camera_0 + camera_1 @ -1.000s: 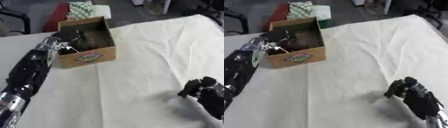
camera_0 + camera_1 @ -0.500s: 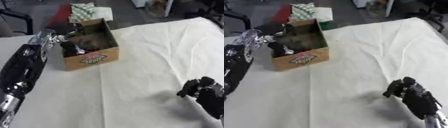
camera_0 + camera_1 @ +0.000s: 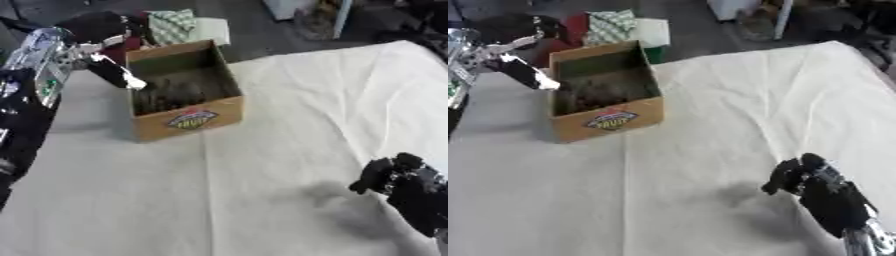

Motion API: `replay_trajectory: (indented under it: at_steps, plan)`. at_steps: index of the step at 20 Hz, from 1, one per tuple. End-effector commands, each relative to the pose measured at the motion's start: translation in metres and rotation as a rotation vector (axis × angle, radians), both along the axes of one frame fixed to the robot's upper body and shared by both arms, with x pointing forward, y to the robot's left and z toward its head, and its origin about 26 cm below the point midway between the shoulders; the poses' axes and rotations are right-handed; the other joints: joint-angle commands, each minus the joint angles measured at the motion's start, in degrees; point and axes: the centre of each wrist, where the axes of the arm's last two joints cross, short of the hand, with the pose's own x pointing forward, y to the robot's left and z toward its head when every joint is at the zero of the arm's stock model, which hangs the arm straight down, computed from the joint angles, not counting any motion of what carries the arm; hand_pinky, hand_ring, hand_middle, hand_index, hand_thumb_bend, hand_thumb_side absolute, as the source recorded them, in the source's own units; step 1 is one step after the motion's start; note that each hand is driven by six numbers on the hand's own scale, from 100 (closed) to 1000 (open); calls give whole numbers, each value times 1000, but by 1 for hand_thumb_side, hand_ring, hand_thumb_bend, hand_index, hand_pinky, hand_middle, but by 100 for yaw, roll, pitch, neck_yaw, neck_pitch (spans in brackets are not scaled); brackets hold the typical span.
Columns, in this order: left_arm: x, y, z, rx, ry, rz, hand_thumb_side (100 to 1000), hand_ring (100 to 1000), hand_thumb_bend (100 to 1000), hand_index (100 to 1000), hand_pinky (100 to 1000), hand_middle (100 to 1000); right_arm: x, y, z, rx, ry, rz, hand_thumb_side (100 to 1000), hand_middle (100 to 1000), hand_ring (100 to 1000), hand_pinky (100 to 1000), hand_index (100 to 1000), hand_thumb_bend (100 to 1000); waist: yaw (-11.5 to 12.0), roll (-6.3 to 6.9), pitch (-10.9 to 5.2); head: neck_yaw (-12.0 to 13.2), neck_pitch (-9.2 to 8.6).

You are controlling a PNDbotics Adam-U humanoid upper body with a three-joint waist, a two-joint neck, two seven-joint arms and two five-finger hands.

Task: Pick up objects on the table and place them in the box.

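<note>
- Your right hand [image 3: 811, 181] hovers low at the near right over the white cloth [image 3: 289, 150], fingers curled and holding nothing.
- The open cardboard box [image 3: 181, 95] stands upright farther back on the left, dark contents inside; what they are cannot be told.
- Your left hand [image 3: 98, 47] sits at the box's left rim, its fingers [image 3: 118, 75] extended, one tip reaching over the edge, gripping nothing visible.
- A checkered cloth [image 3: 171, 26] lies beyond the box.

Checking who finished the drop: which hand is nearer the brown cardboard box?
Left. The left hand is at the brown cardboard box's left rim; the right hand is far off, near right.
</note>
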Motion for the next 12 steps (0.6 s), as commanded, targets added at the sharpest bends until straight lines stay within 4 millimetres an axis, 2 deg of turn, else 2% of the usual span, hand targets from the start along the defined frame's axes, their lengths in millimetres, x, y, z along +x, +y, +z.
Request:
replay_trajectory:
  at_steps: [1,2,3,4,5,7,9,10,12]
  plan:
    - [-20,12,20,-52,-118,-25,539,729,417,798,769,749,1,-6,9,-7,-26,-16,879,537,519,651,637,100,58,-37,-114,-75,-15]
    - [-25,14,16,-82,-135,-31,503,693,345,780,754,718,1,-6,9,-6,-27,-18,878,537,519,651,637,100,91,-50,-109,-94,-17]
    - [-29,15,12,-115,-151,-33,494,679,310,773,747,704,2,-7,10,-4,-28,-20,879,537,519,651,637,100,127,-63,-104,-108,-14]
    - [-33,16,7,-148,-165,-36,485,650,156,758,734,673,2,-8,10,-3,-29,-23,878,537,519,651,637,100,166,-74,-100,-120,-5]
    - [-37,15,2,-190,-181,-38,482,630,100,748,726,651,2,-8,10,-2,-30,-27,877,537,519,651,637,100,210,-82,-98,-133,2]
    - [-45,12,-11,-273,-205,-44,508,603,100,736,714,618,2,-10,10,1,-32,-35,877,537,519,651,637,100,296,-96,-91,-175,10]
    - [-52,7,-26,-361,-222,-51,602,582,100,722,708,595,2,-10,11,4,-32,-38,877,537,519,651,637,100,364,-113,-86,-202,30]
    - [-56,2,-35,-407,-226,-58,622,578,100,719,712,592,1,-10,10,5,-31,-37,877,537,519,651,637,100,400,-126,-88,-203,42]
    - [-78,-11,-69,-638,-197,-104,645,573,100,716,711,587,1,-8,8,4,-24,-30,871,537,519,651,637,100,414,-132,-141,-146,112]
